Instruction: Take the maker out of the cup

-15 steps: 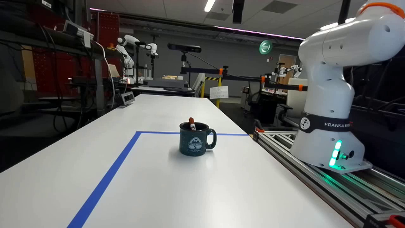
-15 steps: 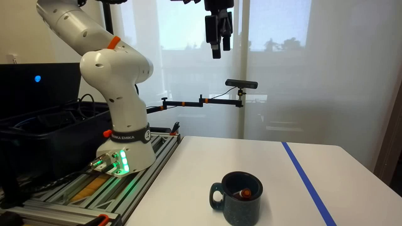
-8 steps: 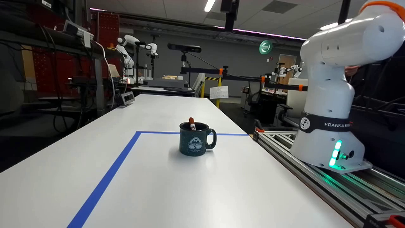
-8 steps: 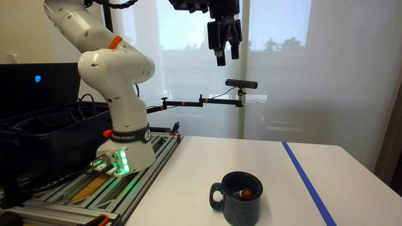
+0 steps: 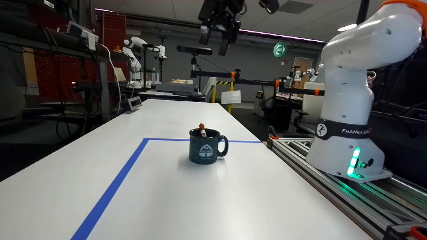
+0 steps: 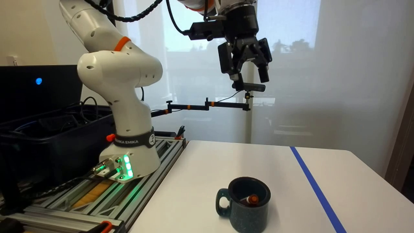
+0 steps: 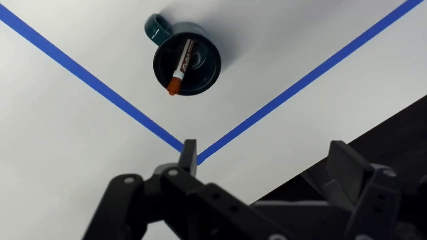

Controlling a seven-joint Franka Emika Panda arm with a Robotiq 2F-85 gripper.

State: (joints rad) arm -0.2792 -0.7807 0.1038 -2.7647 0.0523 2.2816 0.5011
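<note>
The dark teal cup [image 5: 204, 153] stands upright on the white table, with a pale round mark on its front; it also shows in an exterior view [image 6: 249, 217] and the wrist view [image 7: 204, 76]. The maker [image 7: 182, 63], a marker with an orange-red cap and white-and-dark barrel, leans inside it, cap end up at the rim; in both exterior views only its cap end shows [image 5: 202, 130] [image 6: 251, 199]. My gripper [image 6: 251, 80] is open and empty, high above the table and cup. In the wrist view its fingers [image 7: 263, 148] are wide apart, with the cup ahead of them.
Blue tape [image 7: 287, 93] marks an area around the cup on the white table [image 5: 160, 206]. The table edge with dark floor beyond shows at the lower right of the wrist view. A camera on a jointed arm [image 6: 249, 86] stands behind the table. A metal rail frame [image 5: 333, 186] borders the table.
My gripper has come down and further into both exterior views, and has tilted. Its fingers are seen more spread in the exterior views. The cup and maker have not moved.
</note>
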